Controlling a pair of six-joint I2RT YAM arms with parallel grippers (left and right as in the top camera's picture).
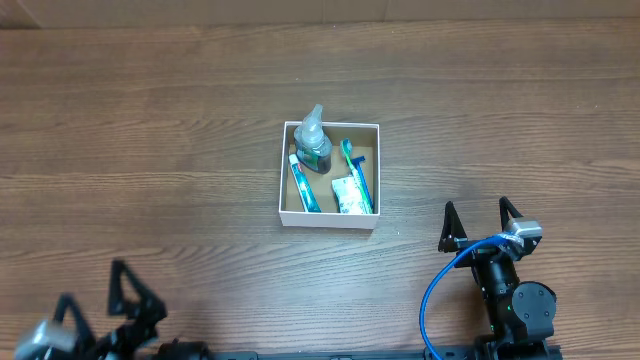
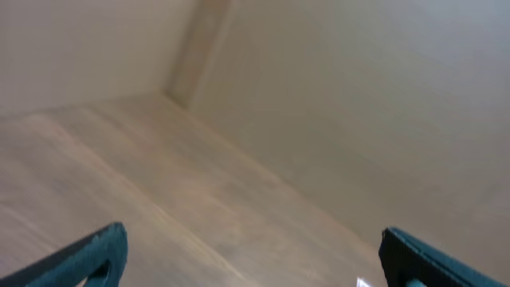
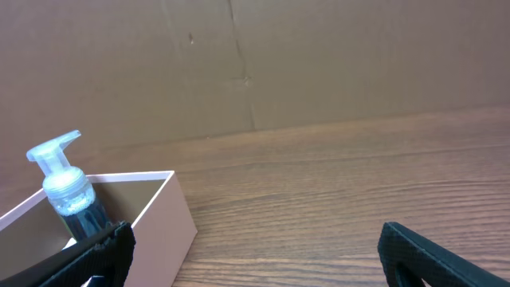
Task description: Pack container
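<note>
- Wood-grain table (image 1: pixel 150 120) fills the overhead view. The container (image 1: pixel 328 219) sits near its middle, well apart from both arms.
- Inside it a pump bottle (image 1: pixel 313 142) stands at the far side, left of middle. A tube (image 1: pixel 304 185) lies along the left wall and a toothbrush (image 1: pixel 357 172) along the right. A white sachet (image 1: pixel 346 195) lies between them, toward the near wall.
- At the near left edge the left gripper (image 1: pixel 92 283) has its jaws spread and holds nothing. The right gripper (image 1: pixel 477 206) is to the near right of the container, jaws likewise apart and empty, with a blue cable (image 1: pixel 440 285) looping out to its left.
- Left wrist view, blurred: bare wood and a beige wall (image 2: pixel 358 96). The fingers (image 2: pixel 100 251) sit at the lower corners, wide apart, with nothing between them.
- Right wrist view: the container's white corner is at lower left, and the bottle's pump rises above the rim. The fingers (image 3: pixel 434 255) are far apart and empty. Brown cardboard (image 3: pixel 335 64) backs the table.
</note>
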